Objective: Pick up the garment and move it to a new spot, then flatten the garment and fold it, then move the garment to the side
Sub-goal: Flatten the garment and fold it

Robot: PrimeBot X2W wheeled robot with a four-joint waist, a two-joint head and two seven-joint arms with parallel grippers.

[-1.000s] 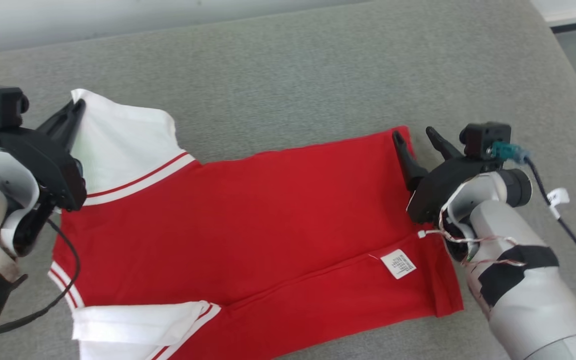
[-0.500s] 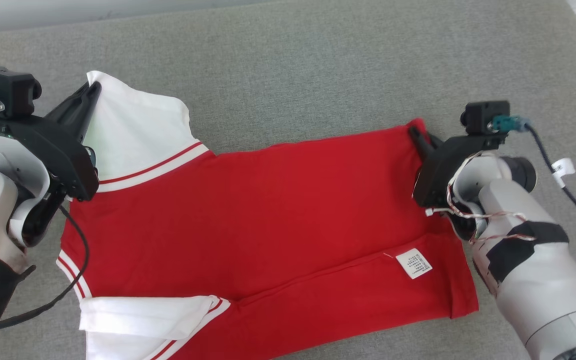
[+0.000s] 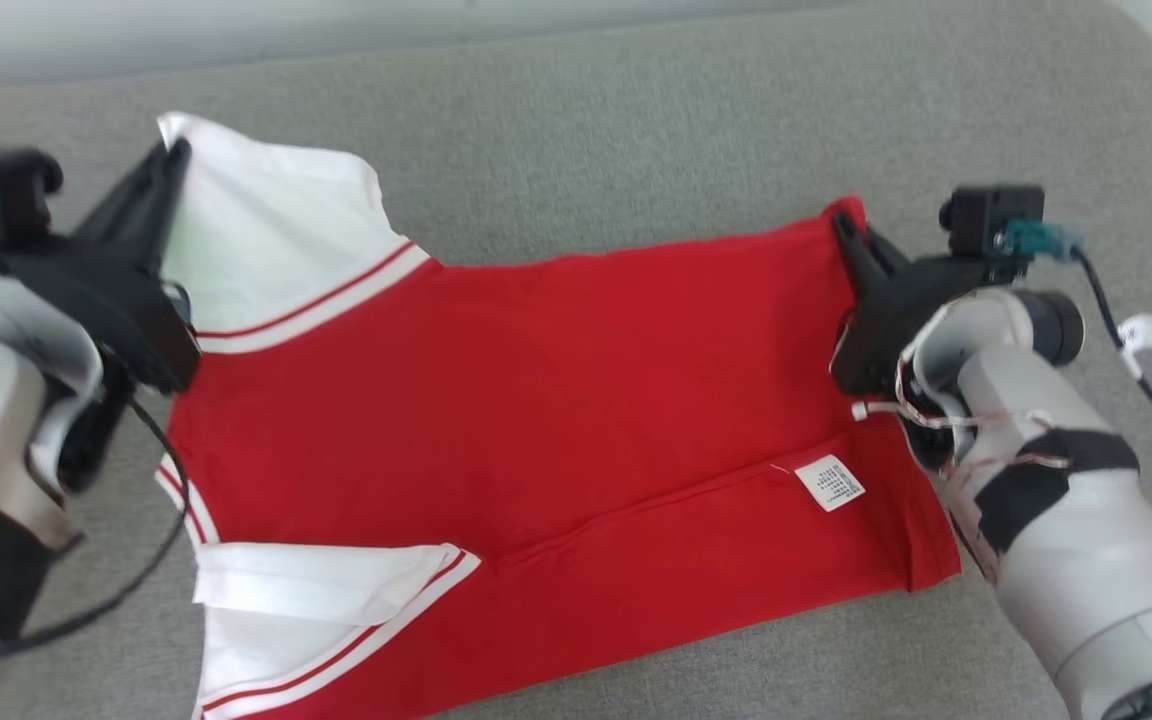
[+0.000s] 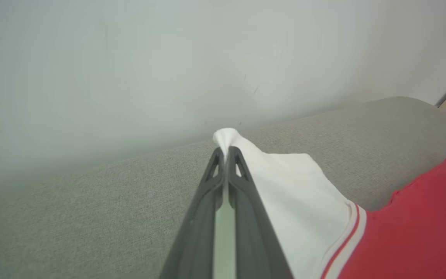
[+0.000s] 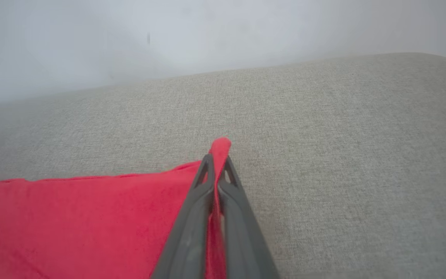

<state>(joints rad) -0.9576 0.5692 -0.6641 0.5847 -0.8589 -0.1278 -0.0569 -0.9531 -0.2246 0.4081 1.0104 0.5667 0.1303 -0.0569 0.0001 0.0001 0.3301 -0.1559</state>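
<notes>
Fabric: the garment (image 3: 536, 400) looks thin, soft and light. I judge it will sag between any two held points and keep no shape of its own.
Position: it lies spread across the middle of the grey cushion (image 3: 636, 120), with the white sleeves toward the left edge and the red hem toward the right edge. A white label (image 3: 829, 483) lies face up near the hem.
Left gripper: the left gripper (image 4: 227, 149) is clenched on the tip of the far white sleeve, with a small tuft of cloth poking past its fingertips.
Right gripper: the right gripper (image 5: 217, 157) is pinched tight on the far hem corner, with red cloth sandwiched between its fingers.
Hold points: the two far corners suit a limp shirt, since tension between them should keep the far side straight.
Slip risk: both bites are small (little more than a corner each), so a sharp tug could probably pull the cloth free.
Loose parts: the near sleeve (image 3: 316, 590) lies folded over itself, and a long crease runs toward the label. Both would likely drag or bunch if the shirt is pulled.
Edges: the far edge of the cushion meets a pale wall (image 4: 130, 58). The right edge rounds off beyond the right arm.
Open room: a broad band of bare cushion lies between the shirt and the far edge. Less shows along the near edge.
</notes>
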